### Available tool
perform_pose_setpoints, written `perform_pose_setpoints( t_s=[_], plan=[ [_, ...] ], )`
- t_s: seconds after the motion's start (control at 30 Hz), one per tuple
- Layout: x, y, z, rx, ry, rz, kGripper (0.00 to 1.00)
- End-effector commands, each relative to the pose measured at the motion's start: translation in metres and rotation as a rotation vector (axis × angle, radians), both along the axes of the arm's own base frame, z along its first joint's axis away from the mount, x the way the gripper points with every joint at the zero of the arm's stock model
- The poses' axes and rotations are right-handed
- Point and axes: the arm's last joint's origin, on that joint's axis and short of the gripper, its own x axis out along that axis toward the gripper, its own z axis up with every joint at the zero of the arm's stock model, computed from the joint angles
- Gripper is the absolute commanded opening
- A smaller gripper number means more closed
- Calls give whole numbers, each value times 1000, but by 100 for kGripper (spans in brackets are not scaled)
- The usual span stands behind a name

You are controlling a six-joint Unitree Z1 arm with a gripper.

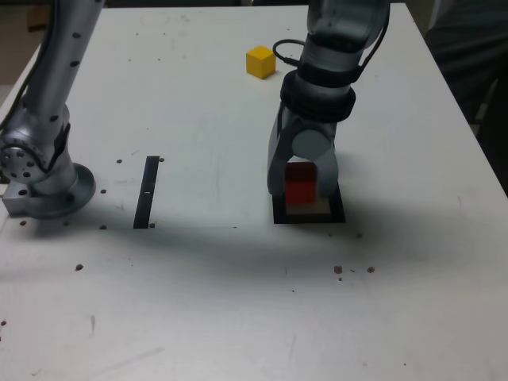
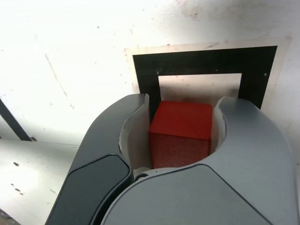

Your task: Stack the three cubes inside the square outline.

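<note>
The exterior view looks down on the table [image 1: 198, 302] from its front; the wrist view looks close past the gripper [image 2: 180, 110]. Both show the square outline [image 1: 279, 214].

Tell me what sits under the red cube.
Under the red cube, gripped in the hand, lies the square outline, its pale centre showing beyond the cube. Whether the cube touches it is hidden by the cube and the hand.

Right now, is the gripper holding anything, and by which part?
Yes: the gripper is shut on the red cube, clamping two opposite side faces, above the square outline.
</note>
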Motion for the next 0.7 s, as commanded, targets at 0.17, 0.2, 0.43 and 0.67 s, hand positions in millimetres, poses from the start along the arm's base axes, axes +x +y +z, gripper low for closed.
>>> perform_pose_setpoints(
  t_s=[0.17,0.2,0.43,0.67],
  plan=[
    [3,3,-7,-6,-1,-10,98],
    [3,3,-7,-6,-1,-9,99],
    [0,6,-6,-6,-9,-4,99],
    [-14,7,12,17,-53,-8,99]
  ],
)
